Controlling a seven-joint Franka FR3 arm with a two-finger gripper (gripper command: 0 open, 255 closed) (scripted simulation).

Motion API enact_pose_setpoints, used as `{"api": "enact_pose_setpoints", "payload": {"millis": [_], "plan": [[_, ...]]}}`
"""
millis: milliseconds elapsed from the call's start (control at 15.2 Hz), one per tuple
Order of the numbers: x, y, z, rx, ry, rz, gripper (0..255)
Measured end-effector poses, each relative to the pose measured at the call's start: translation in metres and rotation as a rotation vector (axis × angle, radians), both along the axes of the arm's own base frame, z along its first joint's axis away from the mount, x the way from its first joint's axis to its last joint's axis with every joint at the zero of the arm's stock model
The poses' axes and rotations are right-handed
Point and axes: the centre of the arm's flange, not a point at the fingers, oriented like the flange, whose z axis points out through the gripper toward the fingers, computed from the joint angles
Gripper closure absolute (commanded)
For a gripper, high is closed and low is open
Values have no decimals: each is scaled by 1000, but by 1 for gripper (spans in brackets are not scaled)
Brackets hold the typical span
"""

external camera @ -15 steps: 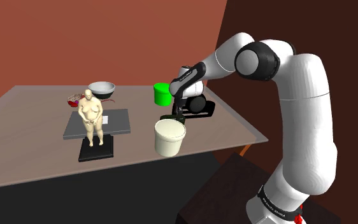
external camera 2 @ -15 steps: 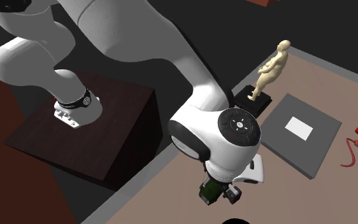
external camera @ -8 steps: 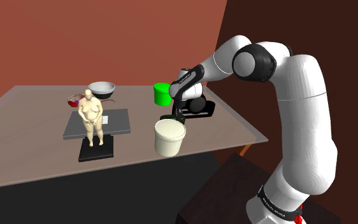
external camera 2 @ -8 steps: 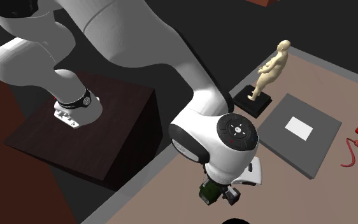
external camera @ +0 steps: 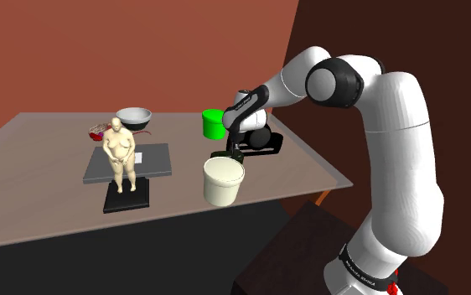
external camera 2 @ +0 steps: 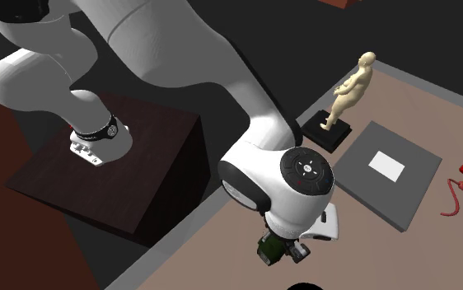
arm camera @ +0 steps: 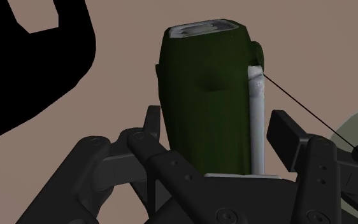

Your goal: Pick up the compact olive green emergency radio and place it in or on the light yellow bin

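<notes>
Am holding my black 2-finger gripper (arm camera: 214, 130) open around dark olive green boxy radio (arm camera: 203, 89), which still rests on grey-brown tabletop (external camera: 49, 193), near pale cream round bin (external camera: 223, 191).

I see the white Franka arm with dark joints (external camera: 390, 142) rise from the shoulder view's lower right, bend high at the elbow, then reach down and to that view's left. Its wrist (external camera 2: 304, 177) points the all-black two-finger gripper (external camera: 230, 153) downward. In the wrist view the fingers (arm camera: 151, 127) stand on either side of the dark olive green, boxy emergency radio (arm camera: 203, 95) and are open, with gaps between them and it.
</notes>
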Motion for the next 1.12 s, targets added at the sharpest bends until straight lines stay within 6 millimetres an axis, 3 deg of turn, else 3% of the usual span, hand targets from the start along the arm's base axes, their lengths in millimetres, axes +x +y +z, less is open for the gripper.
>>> {"api": "enact_pose_setpoints", "payload": {"millis": [396,1122], "plan": [[1,0,6,0,1,0,255],[1,1,63,1,1,0,255]]}}
